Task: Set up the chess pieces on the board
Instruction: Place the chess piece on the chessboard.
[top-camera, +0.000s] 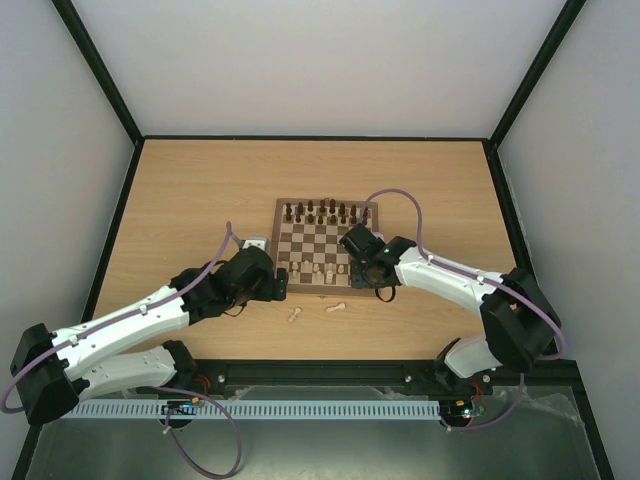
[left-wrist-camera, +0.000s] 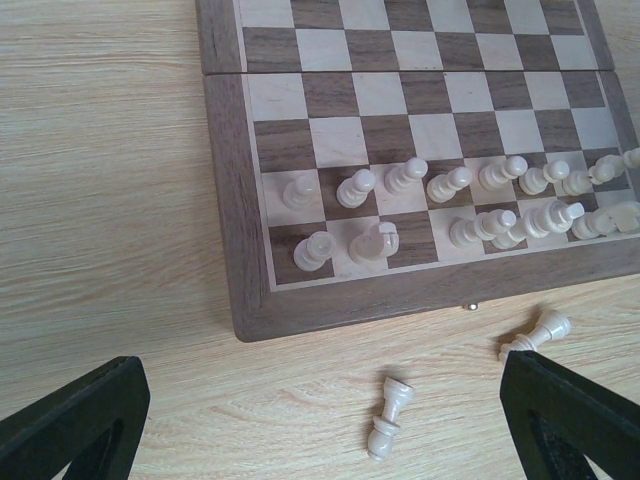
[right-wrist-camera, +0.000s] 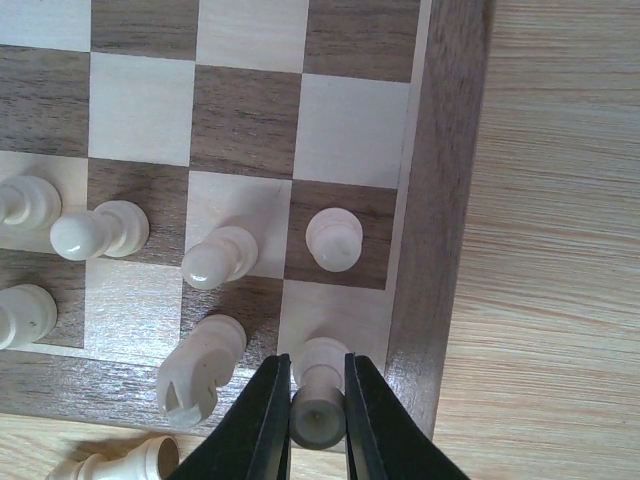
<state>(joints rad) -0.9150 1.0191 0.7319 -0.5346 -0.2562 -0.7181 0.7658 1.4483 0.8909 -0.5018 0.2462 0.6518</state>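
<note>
Board (top-camera: 322, 243) sat mid-table, near edge toward the arm bases. Dark pieces (top-camera: 328, 212) lined its far two rows. Pale chess pieces (left-wrist-camera: 450, 185) filled most of the near two rows, packed close. Right gripper (right-wrist-camera: 316, 372) was pinched on a flat-topped pale piece (right-wrist-camera: 320, 356), probably a rook, over the board's near right corner square. Could not tell whether its base was down on the square. Left gripper (left-wrist-camera: 320, 380) hung spread wide and held nothing, above bare table just off the board's near left corner. Two stray pale pieces lay on their sides on the table just beside the board's near edge. The nearer stray (left-wrist-camera: 388, 420) lay between the spread fingers, the other stray (left-wrist-camera: 537, 333) further right. A back-row square, third from the near left corner, looked bare. Handling, by judgement: turned wood, so light, stiff, smooth, and narrow-based, and easily toppled or rolled. A stray would best be taken across the waist below the head, since the rounded top would slip. Each one lying down needs righting before release. Neighbours stood tight, so fingers should come straight down and part only a little.
</note>
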